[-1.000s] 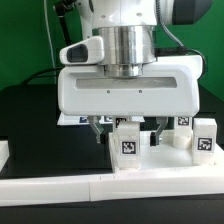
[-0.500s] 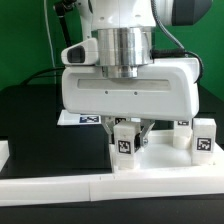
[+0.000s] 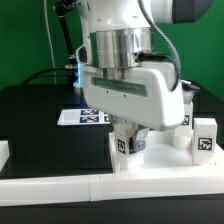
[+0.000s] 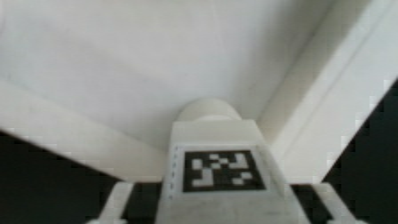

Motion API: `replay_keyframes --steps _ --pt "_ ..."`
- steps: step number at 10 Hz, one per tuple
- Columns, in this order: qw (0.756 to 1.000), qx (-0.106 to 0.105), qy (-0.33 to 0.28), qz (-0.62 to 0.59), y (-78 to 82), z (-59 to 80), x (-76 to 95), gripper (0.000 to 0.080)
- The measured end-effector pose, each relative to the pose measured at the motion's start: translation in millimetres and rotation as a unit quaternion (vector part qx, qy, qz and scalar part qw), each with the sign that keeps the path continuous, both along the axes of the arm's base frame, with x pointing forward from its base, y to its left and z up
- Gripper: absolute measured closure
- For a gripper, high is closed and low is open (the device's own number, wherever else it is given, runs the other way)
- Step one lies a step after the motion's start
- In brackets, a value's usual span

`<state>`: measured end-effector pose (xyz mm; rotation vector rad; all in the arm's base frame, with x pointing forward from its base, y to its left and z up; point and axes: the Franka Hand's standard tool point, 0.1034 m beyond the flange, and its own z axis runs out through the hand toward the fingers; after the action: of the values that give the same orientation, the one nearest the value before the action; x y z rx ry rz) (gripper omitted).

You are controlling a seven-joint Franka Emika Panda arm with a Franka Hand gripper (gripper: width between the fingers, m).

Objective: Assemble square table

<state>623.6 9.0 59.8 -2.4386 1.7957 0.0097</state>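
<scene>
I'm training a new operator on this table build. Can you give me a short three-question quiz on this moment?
1. True or false: the gripper holds a tagged leg.
2. What lies under the held leg in the wrist view: A) the table top, B) the marker board, C) bare black table?
3. In the exterior view, on which side of the arm does the other leg stand?

Key: 1 true. 2 A. 3 the exterior view's right.

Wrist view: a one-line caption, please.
Gripper holding a tagged white leg over the white square tabletop.
</scene>
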Motion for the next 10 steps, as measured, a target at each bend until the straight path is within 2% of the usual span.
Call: replay_keyframes --steps 1,2,3,4,6,7,8,9,10 --pt "0.995 0.032 0.015 -0.089 3.1 0.2 2.8 0.0517" --pt "0.985 0.054 0.025 -0.160 1.9 -2.2 4.6 0.0517" --pt "0.972 0.066 0.033 -0.222 0.7 -1.9 5.4 0.0517" --pt "0.960 0.067 0.035 -0.268 1.5 -2.1 5.8 0.0517" --pt "0.965 0.064 0.033 -0.254 0.8 -2.3 5.7 0.0517" --pt "0.974 0.058 0.030 -0.219 1.6 -1.0 5.3 0.0347" --pt "0.991 0.042 0.019 -0.128 3.6 5.4 5.5 0.0216" --pt "1.000 0.029 -0.002 -0.009 4.1 11.4 5.4 0.0216" --pt "0.998 0.021 -0.018 0.052 3.7 12.8 1.0 0.0158"
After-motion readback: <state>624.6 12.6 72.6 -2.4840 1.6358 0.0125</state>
